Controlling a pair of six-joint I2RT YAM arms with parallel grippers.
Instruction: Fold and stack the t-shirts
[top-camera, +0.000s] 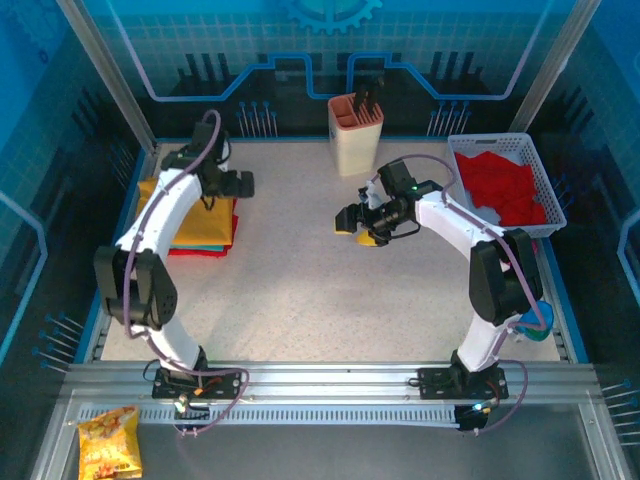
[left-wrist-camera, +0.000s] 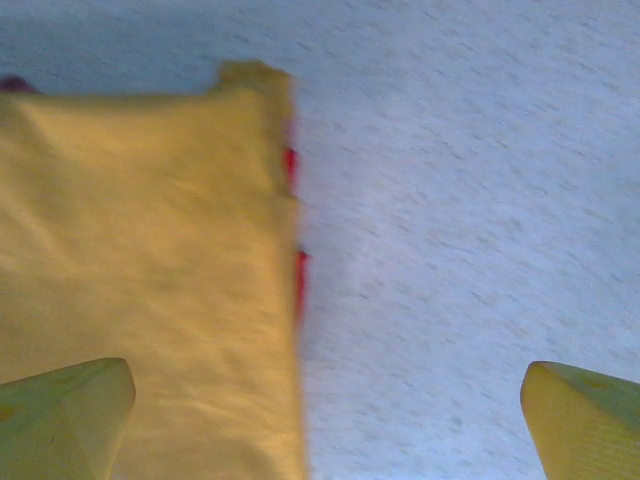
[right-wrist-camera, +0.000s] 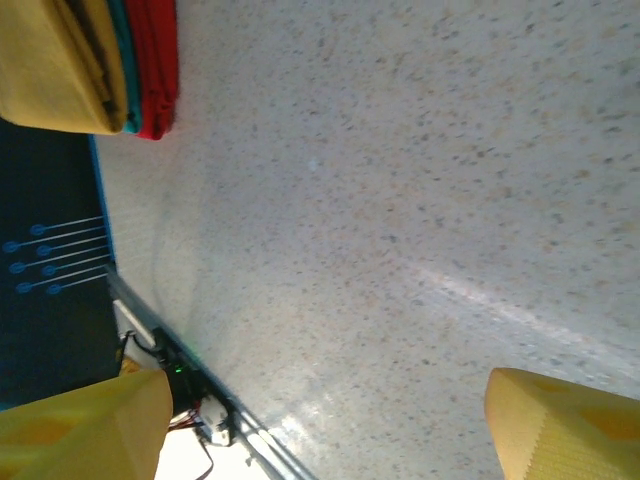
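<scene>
The left gripper (left-wrist-camera: 328, 390) is seen spread wide above the edge of a folded stack. Its two blunt, wedge-shaped yellow fingers (left-wrist-camera: 70, 415) are held well apart, with nothing pinched between them. Under the finger at the left of the wrist view lies the mustard-yellow t-shirt (left-wrist-camera: 150, 260), a soft, faintly creased cloth folded flat with a straight side. Slivers of the red t-shirt (left-wrist-camera: 300, 280) are glimpsed below that side. The other finger is hung over the bare table (left-wrist-camera: 470, 200), a pale, speckled, stone-like surface. From the right wrist the stack is shown in layers: yellow on top, the teal t-shirt (right-wrist-camera: 125, 60) in the middle and red at the bottom, each fold thick and rounded. The right gripper (right-wrist-camera: 328, 400) is likewise held open and empty over bare table, and the stack is found well ahead of its fingertips and off to one side. In the overhead view a white lattice basket (top-camera: 500, 140) heaped with crumpled red cloth (top-camera: 505, 185) is seen behind that gripper. A cream, round-cornered tub (top-camera: 355, 145) holding dark tools is set near its side.
</scene>
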